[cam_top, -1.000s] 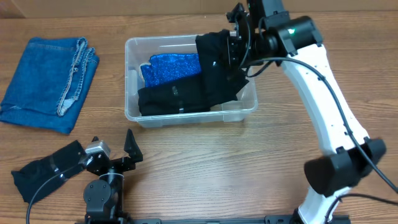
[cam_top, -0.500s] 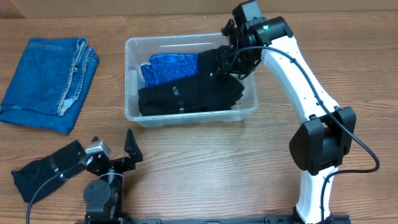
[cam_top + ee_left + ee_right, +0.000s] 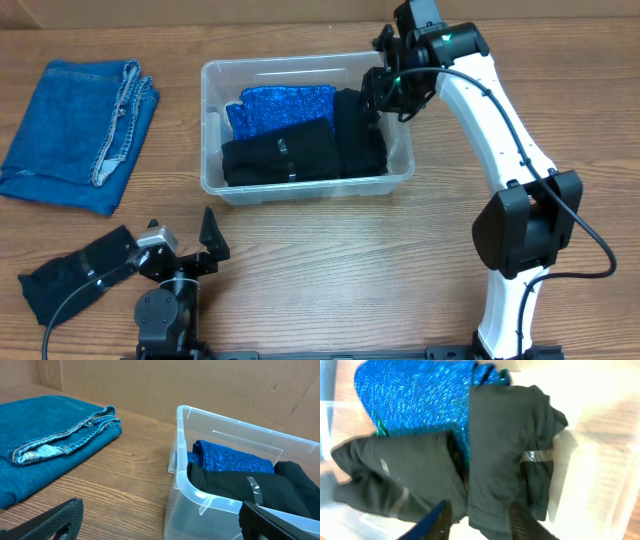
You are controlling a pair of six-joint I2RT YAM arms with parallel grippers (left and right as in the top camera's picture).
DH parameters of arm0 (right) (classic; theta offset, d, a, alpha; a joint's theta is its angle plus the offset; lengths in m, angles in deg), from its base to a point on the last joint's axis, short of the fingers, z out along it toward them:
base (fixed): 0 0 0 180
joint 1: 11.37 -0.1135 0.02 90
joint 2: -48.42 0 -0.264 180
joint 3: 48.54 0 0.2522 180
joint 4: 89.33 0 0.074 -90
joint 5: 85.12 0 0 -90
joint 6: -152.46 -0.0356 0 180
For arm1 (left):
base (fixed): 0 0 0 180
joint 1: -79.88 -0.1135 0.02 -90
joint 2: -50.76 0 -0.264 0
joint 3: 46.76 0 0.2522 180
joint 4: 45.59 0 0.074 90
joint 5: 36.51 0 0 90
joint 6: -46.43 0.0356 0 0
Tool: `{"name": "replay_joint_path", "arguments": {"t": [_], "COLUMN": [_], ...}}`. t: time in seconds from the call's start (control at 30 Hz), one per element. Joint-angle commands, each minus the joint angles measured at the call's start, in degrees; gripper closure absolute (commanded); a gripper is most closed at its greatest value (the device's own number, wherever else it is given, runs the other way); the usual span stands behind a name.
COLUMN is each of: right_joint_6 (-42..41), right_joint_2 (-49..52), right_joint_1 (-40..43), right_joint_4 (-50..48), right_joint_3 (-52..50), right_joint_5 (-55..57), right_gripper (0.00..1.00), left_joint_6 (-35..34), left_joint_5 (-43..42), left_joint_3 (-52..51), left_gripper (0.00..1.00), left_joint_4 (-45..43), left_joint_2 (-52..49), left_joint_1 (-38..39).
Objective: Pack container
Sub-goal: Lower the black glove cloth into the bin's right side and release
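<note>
The clear container stands at the table's middle back and also shows in the left wrist view. It holds a sparkly blue garment, a folded black garment and a second black garment lying along its right side. My right gripper hovers over the container's right rear corner. Its fingers are apart just above the second black garment. My left gripper rests open and empty near the front edge, pointing at the container.
Folded blue jeans lie at the far left and show in the left wrist view. A dark cloth-like shape lies by the left arm at the front left corner. Cardboard stands behind the table.
My right gripper lowered the second black garment into the container's right side and let it go. The left arm has not moved.
</note>
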Motion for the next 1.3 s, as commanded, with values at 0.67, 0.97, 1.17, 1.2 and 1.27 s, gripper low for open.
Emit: {"name": "replay_joint_path", "arguments": {"t": [0.67, 0.97, 1.17, 1.2, 1.27], "right_joint_6": [-4.8, -4.8, -4.8, -4.8, -4.8], "right_joint_2": [12.9, 15.6, 15.6, 15.5, 15.4], "right_joint_1": [-5.5, -5.5, -5.5, -5.5, -5.5], "right_joint_4": [-10.8, -11.5, -11.6, -10.9, -8.6], "right_joint_3": [1.8, 1.0, -0.3, 0.2, 2.4], "right_joint_5": [19.1, 18.6, 18.6, 18.6, 18.7], "right_gripper": [0.96, 0.96, 0.96, 0.95, 0.87], "left_joint_6": [0.7, 0.7, 0.7, 0.7, 0.7], "left_joint_5": [0.7, 0.7, 0.7, 0.7, 0.7], "left_joint_3": [-0.2, -0.2, -0.2, -0.2, -0.2], "left_gripper": [0.0, 0.0, 0.0, 0.0, 0.0], "left_joint_4": [-0.2, -0.2, -0.2, -0.2, -0.2], "left_joint_2": [0.6, 0.6, 0.6, 0.6, 0.6], "left_joint_1": [-0.3, -0.3, -0.3, -0.3, -0.3]}}
